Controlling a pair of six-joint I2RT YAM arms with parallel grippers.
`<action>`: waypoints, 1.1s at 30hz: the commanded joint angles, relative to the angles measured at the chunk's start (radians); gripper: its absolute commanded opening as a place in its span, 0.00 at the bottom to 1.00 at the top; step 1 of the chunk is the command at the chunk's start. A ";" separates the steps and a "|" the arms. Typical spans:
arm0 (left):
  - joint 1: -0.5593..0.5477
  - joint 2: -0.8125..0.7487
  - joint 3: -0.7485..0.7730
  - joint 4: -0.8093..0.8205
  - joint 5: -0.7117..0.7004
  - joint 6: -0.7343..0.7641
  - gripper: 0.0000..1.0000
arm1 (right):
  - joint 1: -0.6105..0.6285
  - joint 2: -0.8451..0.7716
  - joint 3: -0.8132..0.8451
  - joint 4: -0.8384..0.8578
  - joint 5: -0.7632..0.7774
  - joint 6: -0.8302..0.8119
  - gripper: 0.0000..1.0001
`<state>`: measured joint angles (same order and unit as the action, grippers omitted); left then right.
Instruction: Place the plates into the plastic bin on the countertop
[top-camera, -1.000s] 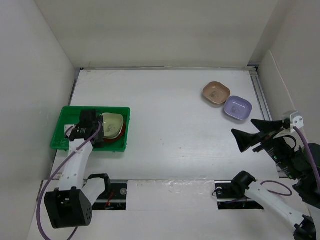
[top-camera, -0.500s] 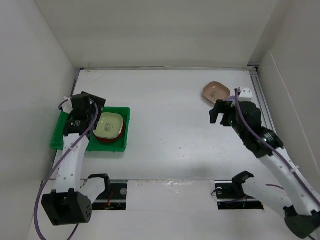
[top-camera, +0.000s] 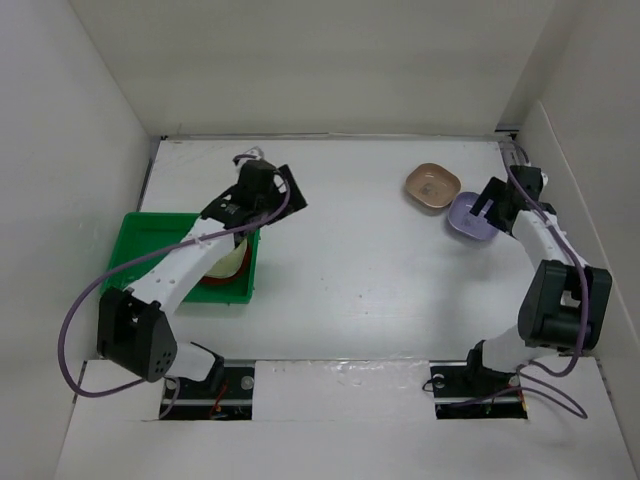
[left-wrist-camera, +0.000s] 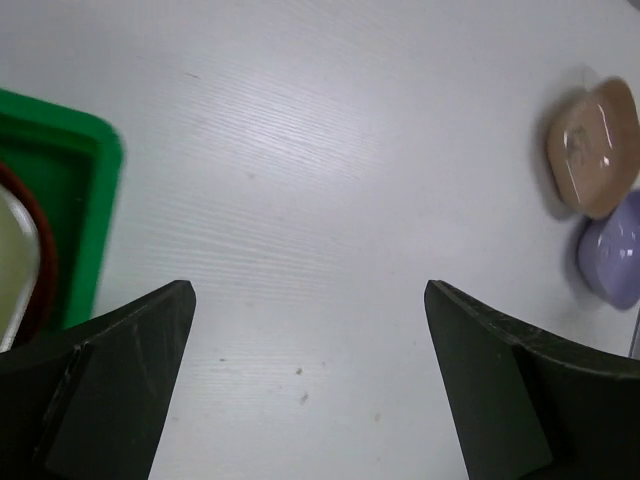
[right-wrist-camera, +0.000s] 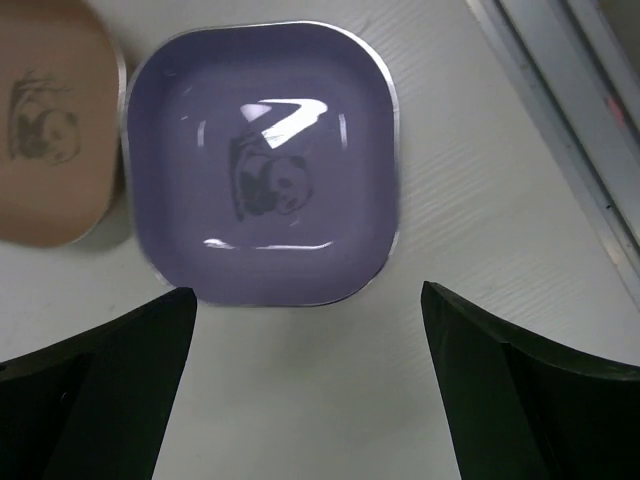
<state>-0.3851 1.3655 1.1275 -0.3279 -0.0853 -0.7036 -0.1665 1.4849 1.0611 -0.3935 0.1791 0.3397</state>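
Observation:
The green plastic bin (top-camera: 150, 235) sits at the left of the white countertop (top-camera: 350, 260). In it a cream plate (left-wrist-camera: 12, 270) rests on a red-brown plate (left-wrist-camera: 45, 275), and my left arm partly hides both from above. My left gripper (top-camera: 283, 192) hovers open and empty just right of the bin (left-wrist-camera: 95, 190). A tan-pink plate (top-camera: 432, 186) and a lavender plate (top-camera: 470, 216) lie side by side at the far right. My right gripper (top-camera: 487, 205) is open directly over the lavender plate (right-wrist-camera: 262, 165), whose near rim lies just ahead of the fingertips (right-wrist-camera: 425, 300).
White walls close in the countertop on three sides. A metal rail (right-wrist-camera: 570, 130) runs along the right edge beside the lavender plate. The tan-pink plate (right-wrist-camera: 50, 130) touches the lavender one on its left. Both plates show far right in the left wrist view (left-wrist-camera: 600, 150).
My left gripper rose out of the bin, leaving the cream plate there, and swung right. My right arm swept from the near right up to the lavender plate.

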 joint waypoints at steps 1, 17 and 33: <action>-0.122 0.024 0.092 -0.014 -0.115 0.046 1.00 | -0.063 0.044 0.034 0.064 -0.009 0.002 1.00; -0.314 0.132 0.144 0.024 -0.106 0.067 1.00 | -0.169 0.313 0.134 0.050 -0.127 -0.018 0.60; -0.314 0.136 0.164 0.004 -0.140 0.076 1.00 | -0.140 0.185 0.071 0.006 -0.038 0.007 0.00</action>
<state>-0.6987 1.5356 1.2667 -0.3248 -0.2157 -0.6487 -0.3122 1.7611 1.1557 -0.3672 0.0692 0.3214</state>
